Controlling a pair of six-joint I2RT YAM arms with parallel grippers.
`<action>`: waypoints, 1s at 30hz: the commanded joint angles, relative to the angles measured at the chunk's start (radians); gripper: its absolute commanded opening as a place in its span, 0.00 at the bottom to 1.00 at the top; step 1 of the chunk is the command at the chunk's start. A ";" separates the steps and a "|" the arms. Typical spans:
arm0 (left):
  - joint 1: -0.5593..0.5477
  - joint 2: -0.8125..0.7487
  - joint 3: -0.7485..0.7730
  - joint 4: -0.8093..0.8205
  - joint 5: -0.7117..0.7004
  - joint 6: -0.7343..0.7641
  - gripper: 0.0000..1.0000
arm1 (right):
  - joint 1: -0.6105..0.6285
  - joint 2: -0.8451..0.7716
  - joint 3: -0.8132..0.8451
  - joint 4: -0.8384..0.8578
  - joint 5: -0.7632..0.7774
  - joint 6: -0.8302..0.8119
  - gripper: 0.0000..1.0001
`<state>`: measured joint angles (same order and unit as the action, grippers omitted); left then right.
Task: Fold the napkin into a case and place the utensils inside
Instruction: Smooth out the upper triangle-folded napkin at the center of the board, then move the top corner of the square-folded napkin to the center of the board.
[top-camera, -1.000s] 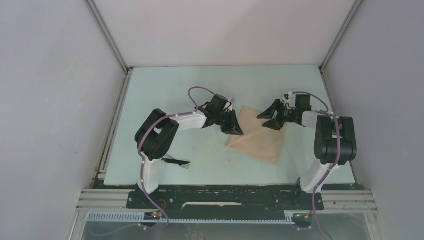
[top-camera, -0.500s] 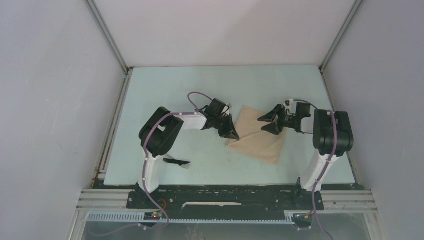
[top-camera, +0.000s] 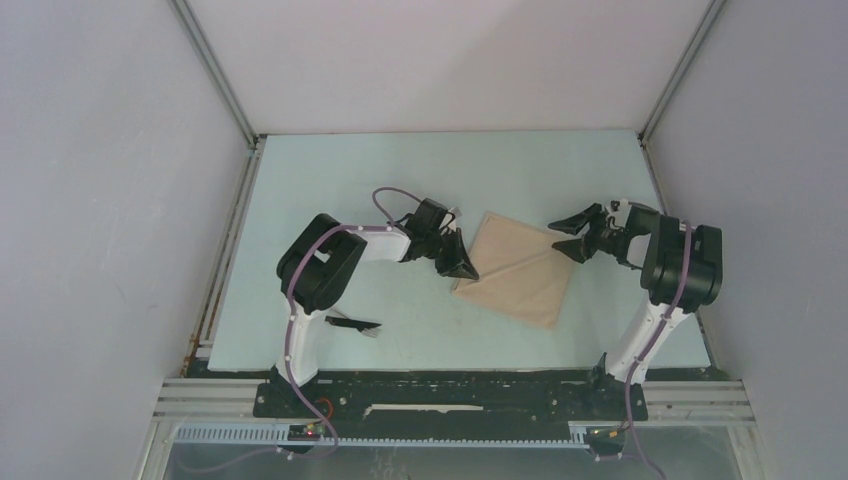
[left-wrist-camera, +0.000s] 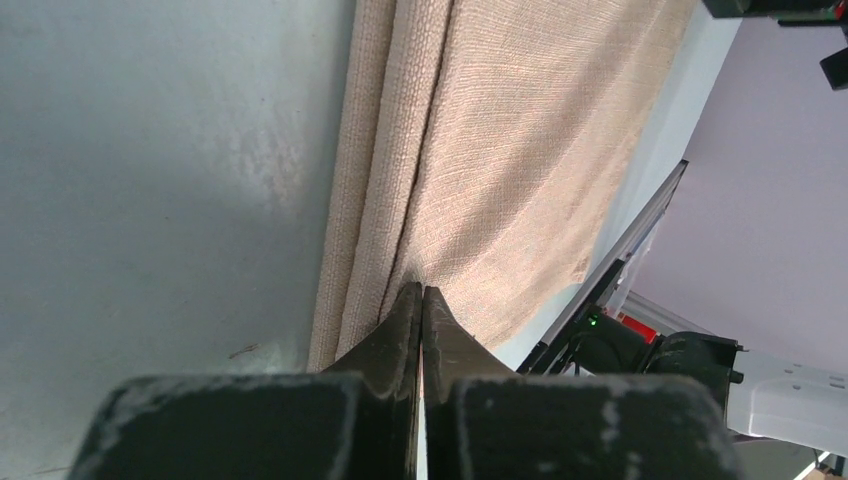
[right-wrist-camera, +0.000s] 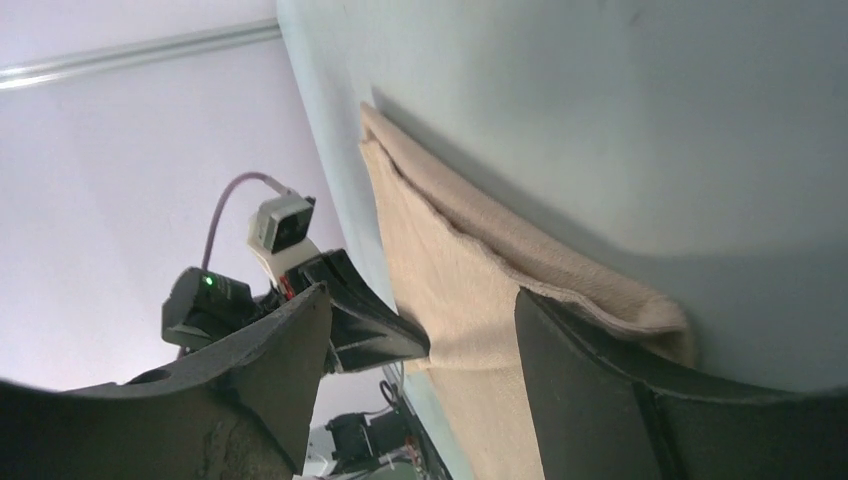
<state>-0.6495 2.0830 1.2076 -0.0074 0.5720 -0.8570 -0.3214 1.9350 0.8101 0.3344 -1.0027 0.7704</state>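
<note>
The tan napkin (top-camera: 518, 272) lies folded into a flat diamond on the pale green table (top-camera: 330, 180). My left gripper (top-camera: 466, 268) is shut, its tips touching the napkin's left edge. In the left wrist view the closed tips (left-wrist-camera: 421, 292) press where the folded layers of the napkin (left-wrist-camera: 520, 150) overlap. My right gripper (top-camera: 563, 235) is open at the napkin's right corner. In the right wrist view its fingers (right-wrist-camera: 590, 370) straddle the napkin's layered edge (right-wrist-camera: 450, 280) without gripping it. The dark utensils (top-camera: 354, 323) lie by the left arm's base.
Grey walls enclose the table on three sides. A metal rail (top-camera: 225, 260) runs along the left edge. The arm bases and a black bar (top-camera: 450, 395) stand at the near edge.
My right gripper, still open, has drawn back to the right from above the napkin to its right corner. My left gripper has shifted slightly left and stayed shut.
</note>
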 joint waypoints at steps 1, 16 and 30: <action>0.022 0.005 -0.027 -0.098 -0.095 0.038 0.01 | -0.065 0.069 0.078 0.043 0.019 0.031 0.76; 0.022 -0.213 0.012 -0.175 -0.068 0.077 0.34 | 0.104 -0.286 0.382 -0.749 0.556 -0.314 0.79; 0.023 -0.229 -0.097 -0.192 -0.156 0.141 0.44 | 0.453 0.041 0.487 -0.482 0.422 -0.089 0.55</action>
<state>-0.6315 1.8317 1.1145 -0.1989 0.4454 -0.7517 0.1093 1.8973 1.2243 -0.1955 -0.5720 0.6418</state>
